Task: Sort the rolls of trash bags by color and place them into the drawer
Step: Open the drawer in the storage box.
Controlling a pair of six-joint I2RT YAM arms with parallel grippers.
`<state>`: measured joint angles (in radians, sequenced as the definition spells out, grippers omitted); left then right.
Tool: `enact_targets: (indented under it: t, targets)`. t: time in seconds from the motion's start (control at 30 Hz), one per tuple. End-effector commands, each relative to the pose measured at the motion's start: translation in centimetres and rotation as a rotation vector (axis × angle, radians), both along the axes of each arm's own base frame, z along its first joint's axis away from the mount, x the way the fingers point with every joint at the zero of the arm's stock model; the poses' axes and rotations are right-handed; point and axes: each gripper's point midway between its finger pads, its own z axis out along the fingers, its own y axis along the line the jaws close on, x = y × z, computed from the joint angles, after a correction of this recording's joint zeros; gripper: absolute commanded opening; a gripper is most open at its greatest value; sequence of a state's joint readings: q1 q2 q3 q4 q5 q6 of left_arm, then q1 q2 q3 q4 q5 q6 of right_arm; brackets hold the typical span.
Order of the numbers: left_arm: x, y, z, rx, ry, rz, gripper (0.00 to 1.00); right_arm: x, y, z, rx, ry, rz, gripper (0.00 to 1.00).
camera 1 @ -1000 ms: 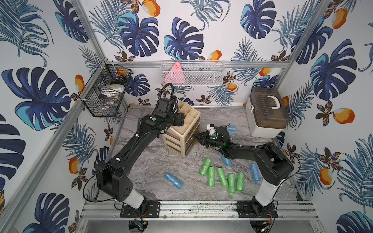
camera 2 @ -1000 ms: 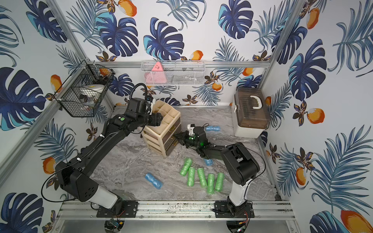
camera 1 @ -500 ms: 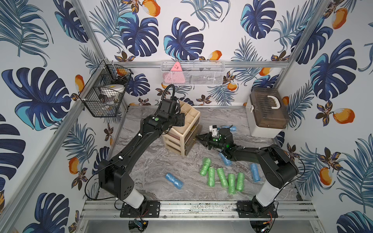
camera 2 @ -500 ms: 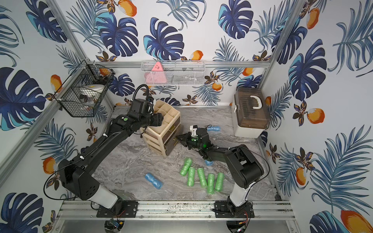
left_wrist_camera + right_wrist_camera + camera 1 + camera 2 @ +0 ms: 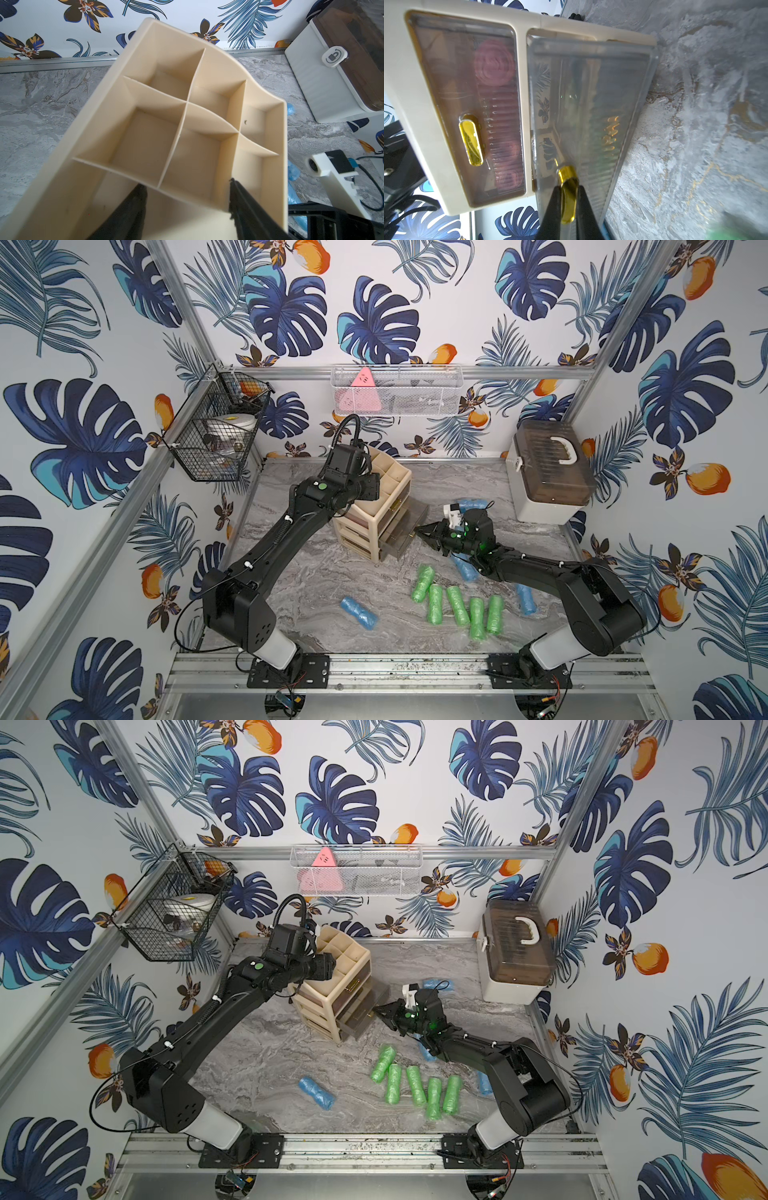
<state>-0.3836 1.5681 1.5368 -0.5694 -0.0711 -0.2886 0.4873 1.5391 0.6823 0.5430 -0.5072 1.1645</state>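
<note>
My right gripper (image 5: 568,193) clamps the gold handle (image 5: 565,172) — pull the drawer (image 5: 591,104) straight toward four o'clock; my left gripper (image 5: 187,184) is part open over the organizer's top tray.

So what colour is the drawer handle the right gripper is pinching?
Shiny gold; the handle shows best in the right wrist view.

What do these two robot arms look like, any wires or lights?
The left arm and right arm are matte black: bulky rounded joints joined by slim tubes, each on a pale grey base collar. Thin black cables run along them, held by white clips. Green dots glow near the wrists. A white camera block sits at the right wrist. The jaws are black and tapered.
</note>
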Motion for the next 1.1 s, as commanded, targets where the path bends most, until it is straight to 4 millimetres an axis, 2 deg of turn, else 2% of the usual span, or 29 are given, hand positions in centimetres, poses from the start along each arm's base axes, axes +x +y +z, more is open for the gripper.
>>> enact_targets:
  t: [0.0, 0.37, 0.73, 0.87, 1.07]
  targets:
    - [-0.1, 1.5, -1.0, 0.065, 0.027, 0.054, 0.66, -0.7, -1.2, -1.3, -0.080, 0.008, 0.013, 0.00]
    - [0.0, 1.3, -0.9, 0.053, 0.021, 0.054, 0.65, -1.7, -3.5, -0.7, -0.114, 0.008, -0.013, 0.00]
    - [0.0, 1.0, -0.7, 0.037, 0.018, 0.042, 0.65, -2.2, -4.1, -1.3, -0.125, 0.025, -0.007, 0.01]
    - [0.2, 0.9, -0.8, 0.030, 0.023, 0.043, 0.66, -2.3, -4.0, -1.4, -0.136, 0.030, 0.006, 0.14]
    - [0.2, 0.8, -0.5, 0.020, 0.013, 0.041, 0.66, -3.0, -5.6, -1.6, -0.262, 0.037, -0.011, 0.44]
